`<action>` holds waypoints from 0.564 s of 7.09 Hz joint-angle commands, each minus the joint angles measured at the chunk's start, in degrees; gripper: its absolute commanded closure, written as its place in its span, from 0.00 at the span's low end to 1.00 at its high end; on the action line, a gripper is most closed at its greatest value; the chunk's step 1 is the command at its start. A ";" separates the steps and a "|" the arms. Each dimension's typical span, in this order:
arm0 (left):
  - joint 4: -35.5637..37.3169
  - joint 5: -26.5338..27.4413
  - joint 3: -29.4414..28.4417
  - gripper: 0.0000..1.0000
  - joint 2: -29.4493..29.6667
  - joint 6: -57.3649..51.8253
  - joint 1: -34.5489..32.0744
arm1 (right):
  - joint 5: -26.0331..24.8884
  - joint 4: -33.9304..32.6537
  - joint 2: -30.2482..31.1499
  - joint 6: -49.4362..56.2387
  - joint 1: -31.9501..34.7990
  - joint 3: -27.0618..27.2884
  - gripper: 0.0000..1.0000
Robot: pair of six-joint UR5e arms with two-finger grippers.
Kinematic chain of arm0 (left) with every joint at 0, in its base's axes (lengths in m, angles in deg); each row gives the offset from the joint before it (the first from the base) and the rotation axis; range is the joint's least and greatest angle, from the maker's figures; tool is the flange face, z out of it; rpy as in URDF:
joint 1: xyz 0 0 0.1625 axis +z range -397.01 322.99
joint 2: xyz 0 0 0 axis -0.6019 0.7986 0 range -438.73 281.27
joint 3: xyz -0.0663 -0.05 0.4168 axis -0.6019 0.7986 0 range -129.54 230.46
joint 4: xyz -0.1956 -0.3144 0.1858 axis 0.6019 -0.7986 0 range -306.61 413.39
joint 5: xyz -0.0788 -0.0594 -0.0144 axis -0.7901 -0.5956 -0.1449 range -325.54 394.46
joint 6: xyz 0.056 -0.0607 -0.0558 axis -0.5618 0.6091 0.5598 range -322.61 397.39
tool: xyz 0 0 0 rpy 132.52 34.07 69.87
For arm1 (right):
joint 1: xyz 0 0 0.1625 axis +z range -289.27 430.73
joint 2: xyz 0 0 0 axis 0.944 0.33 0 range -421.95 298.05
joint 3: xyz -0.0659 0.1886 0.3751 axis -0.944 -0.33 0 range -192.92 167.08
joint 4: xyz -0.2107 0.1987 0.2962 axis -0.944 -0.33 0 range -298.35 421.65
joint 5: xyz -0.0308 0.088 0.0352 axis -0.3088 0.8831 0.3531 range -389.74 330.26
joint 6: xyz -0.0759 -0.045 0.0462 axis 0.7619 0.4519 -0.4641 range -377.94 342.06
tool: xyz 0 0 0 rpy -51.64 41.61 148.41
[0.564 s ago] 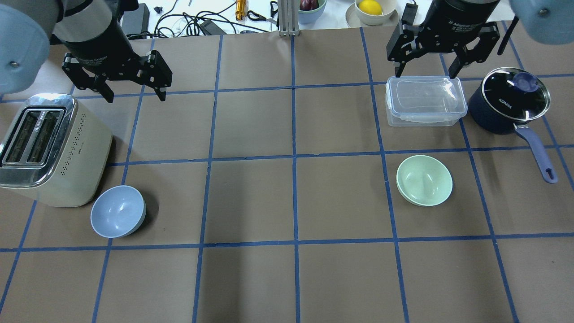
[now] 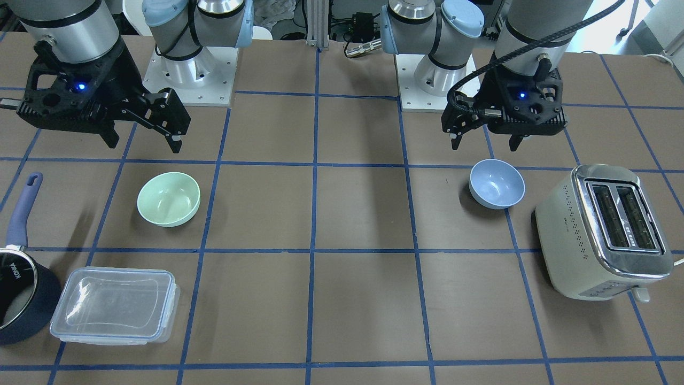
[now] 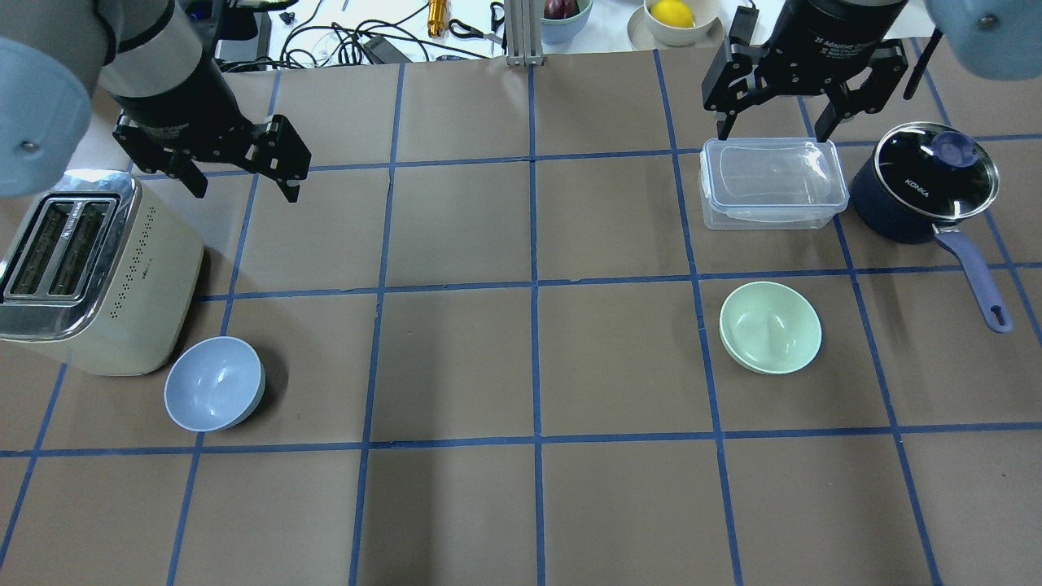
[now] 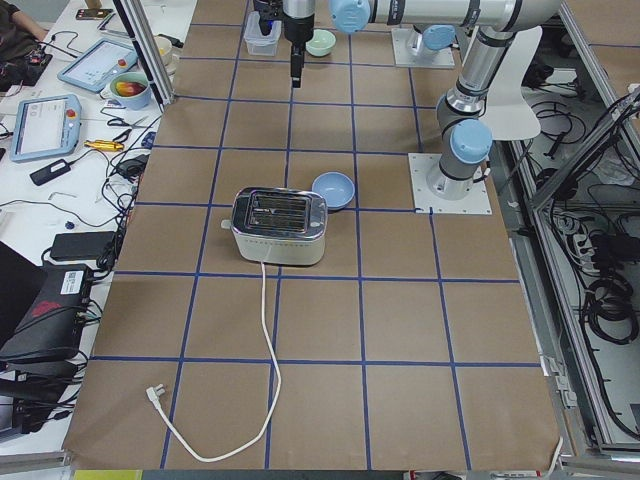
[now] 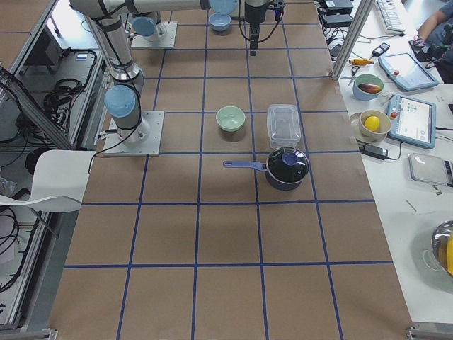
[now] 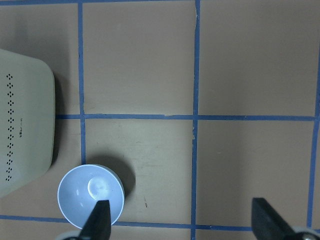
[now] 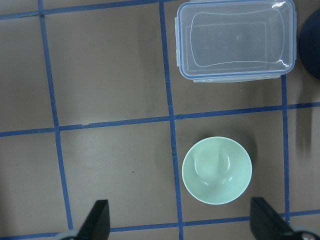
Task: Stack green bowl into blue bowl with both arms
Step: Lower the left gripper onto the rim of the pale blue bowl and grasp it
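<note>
The green bowl (image 3: 770, 327) sits upright on the table's right half; it also shows in the front view (image 2: 168, 199) and the right wrist view (image 7: 216, 170). The blue bowl (image 3: 214, 383) sits upright at the left, beside the toaster, and shows in the front view (image 2: 497, 183) and the left wrist view (image 6: 90, 195). My left gripper (image 3: 244, 185) is open and empty, raised over the table beyond the blue bowl (image 2: 485, 143). My right gripper (image 3: 772, 132) is open and empty, raised beyond the green bowl (image 2: 144, 144), over the clear container in the overhead view.
A cream toaster (image 3: 89, 268) stands next to the blue bowl. A lidded clear plastic container (image 3: 772, 183) and a dark navy saucepan (image 3: 928, 183) with its handle pointing toward the robot sit beyond the green bowl. Cables and bowls of fruit lie past the far edge.
My left gripper has shifted slightly toward the toaster and blue bowl. The right gripper has hardly moved. Both bowls are where they were.
</note>
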 commanded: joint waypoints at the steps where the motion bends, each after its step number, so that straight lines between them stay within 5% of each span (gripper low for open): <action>1: 5.09 0.10 9.79 0.00 -3.02 -2.22 0.22 | 0.01 -0.08 -0.35 0.00 0.08 -0.30 0.00; 4: 36.92 0.01 38.57 0.00 -2.43 -6.50 13.44 | 0.01 -0.08 -0.35 0.00 -0.01 -0.30 0.00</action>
